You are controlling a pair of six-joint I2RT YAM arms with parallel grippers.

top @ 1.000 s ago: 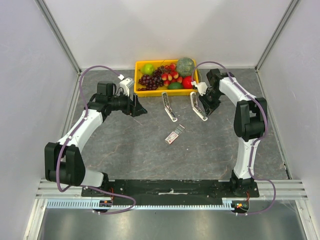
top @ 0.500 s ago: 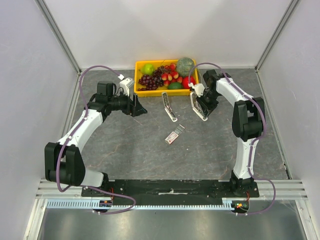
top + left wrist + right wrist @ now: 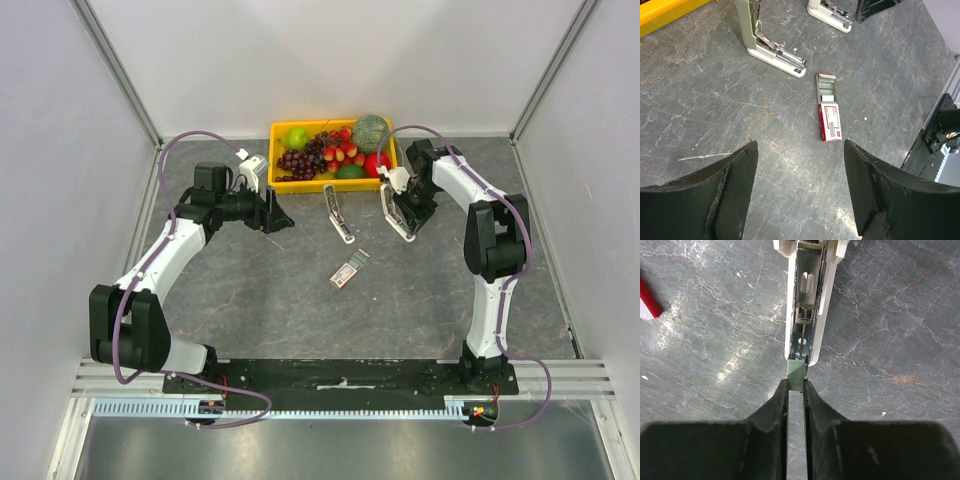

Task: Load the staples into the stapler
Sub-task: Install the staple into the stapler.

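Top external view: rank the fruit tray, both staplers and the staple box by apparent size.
1. fruit tray
2. left stapler and right stapler: look alike, so not ranked
3. staple box

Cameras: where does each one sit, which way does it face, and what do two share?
Top external: high behind the bases, facing down at the table; both arms show.
Left wrist: on the left arm, facing down across the staples box; open left gripper shows.
Right wrist: on the right arm, facing down at the open stapler; right gripper pinches a staple strip.
Shared: top and left wrist both show the box and that stapler.
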